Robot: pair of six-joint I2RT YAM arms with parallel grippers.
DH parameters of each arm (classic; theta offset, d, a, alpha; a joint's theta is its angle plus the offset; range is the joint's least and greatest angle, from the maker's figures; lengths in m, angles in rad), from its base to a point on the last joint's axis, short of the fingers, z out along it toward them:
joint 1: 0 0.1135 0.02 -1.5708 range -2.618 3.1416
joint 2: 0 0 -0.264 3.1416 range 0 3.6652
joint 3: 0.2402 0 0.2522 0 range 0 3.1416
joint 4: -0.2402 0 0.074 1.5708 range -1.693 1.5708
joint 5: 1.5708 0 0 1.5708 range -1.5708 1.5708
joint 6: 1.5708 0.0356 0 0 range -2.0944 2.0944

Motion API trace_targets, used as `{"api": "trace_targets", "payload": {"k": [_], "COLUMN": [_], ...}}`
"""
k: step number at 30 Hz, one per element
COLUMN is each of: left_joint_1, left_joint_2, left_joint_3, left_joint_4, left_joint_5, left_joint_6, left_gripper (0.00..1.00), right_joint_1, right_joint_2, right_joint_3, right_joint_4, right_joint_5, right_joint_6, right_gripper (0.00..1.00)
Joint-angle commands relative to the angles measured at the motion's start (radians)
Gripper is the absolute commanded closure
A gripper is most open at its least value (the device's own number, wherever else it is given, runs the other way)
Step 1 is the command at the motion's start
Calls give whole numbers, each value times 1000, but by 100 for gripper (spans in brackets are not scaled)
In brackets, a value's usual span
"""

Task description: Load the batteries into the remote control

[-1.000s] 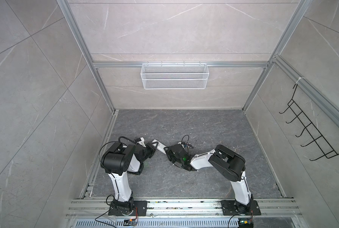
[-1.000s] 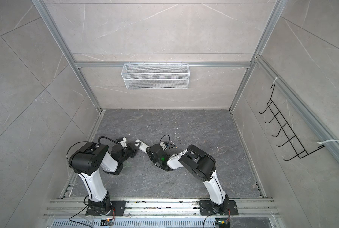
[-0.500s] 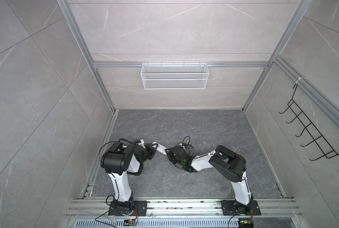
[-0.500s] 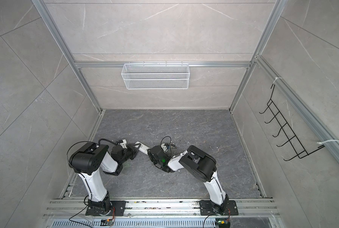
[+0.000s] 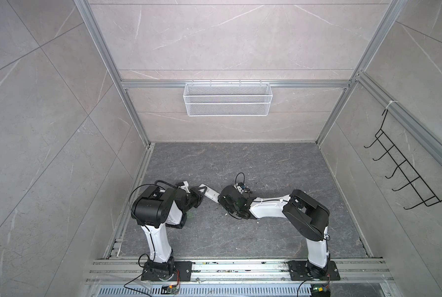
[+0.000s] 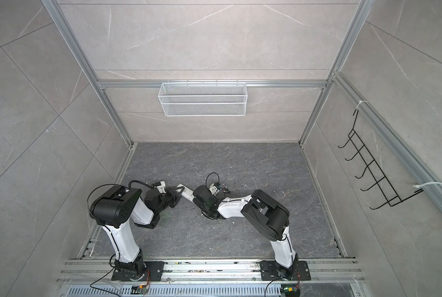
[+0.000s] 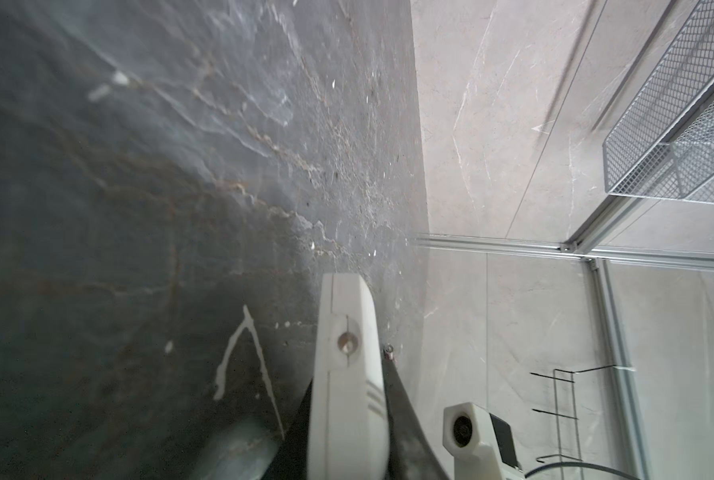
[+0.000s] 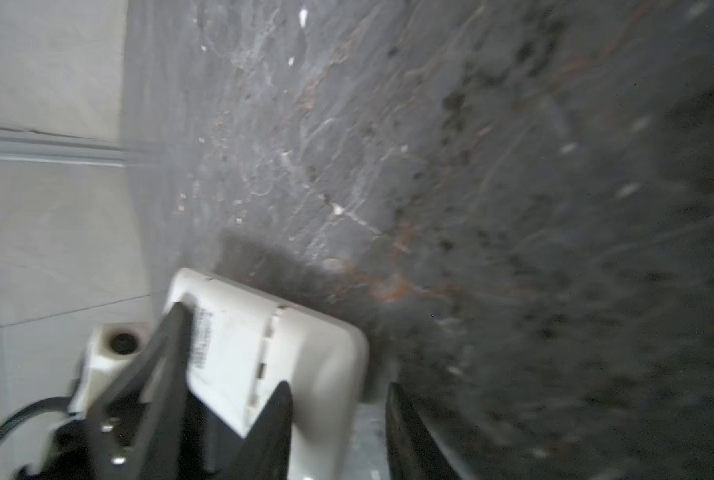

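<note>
The white remote control (image 5: 211, 196) is held off the dark floor between the two arms, seen in both top views (image 6: 187, 193). My left gripper (image 7: 349, 386) is shut on it, its black fingers (image 7: 397, 399) pressing the front and back. In the right wrist view the remote control (image 8: 305, 345) shows its back with a printed label and a cover seam. My right gripper (image 8: 336, 388) is open around the remote's rounded end, with a gap to one finger (image 8: 405, 419). The batteries are hidden from every view.
A thin white bent wire (image 7: 243, 353) and small white specks lie on the floor by the remote. A white mesh basket (image 5: 227, 99) hangs on the back wall and a black hook rack (image 5: 405, 174) on the right wall. Metal rails (image 5: 240, 267) run along the front.
The left arm and the remote stay almost where they were; the right elbow has moved out to the right and the right wrist has turned by the remote's end.
</note>
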Motion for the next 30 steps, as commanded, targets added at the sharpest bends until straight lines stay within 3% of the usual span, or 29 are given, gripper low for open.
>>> {"api": "trace_targets", "payload": {"k": [1, 10, 14, 19, 30], "left_joint_1": [7, 7, 6, 6, 6], "left_joint_2": [-29, -22, -25, -35, -37], "left_joint_3": [12, 15, 18, 15, 19], "left_joint_4": [96, 95, 95, 96, 96], "left_joint_5": [-16, -13, -4, -4, 6], "left_joint_6": [50, 44, 43, 44, 38], "left_gripper": [100, 100, 100, 100, 100], "right_joint_1": [-1, 0, -15, -21, -33], "right_joint_2": [-20, -76, -40, 26, 67], "right_joint_3": [-10, -16, 21, 90, 141], "right_joint_4": [-217, -109, -41, -75, -101], "right_joint_5": [33, -16, -114, -172, -187], "right_joint_6": [-113, -193, -194, -141, -109], "right_gripper": [55, 36, 28, 27, 27]}}
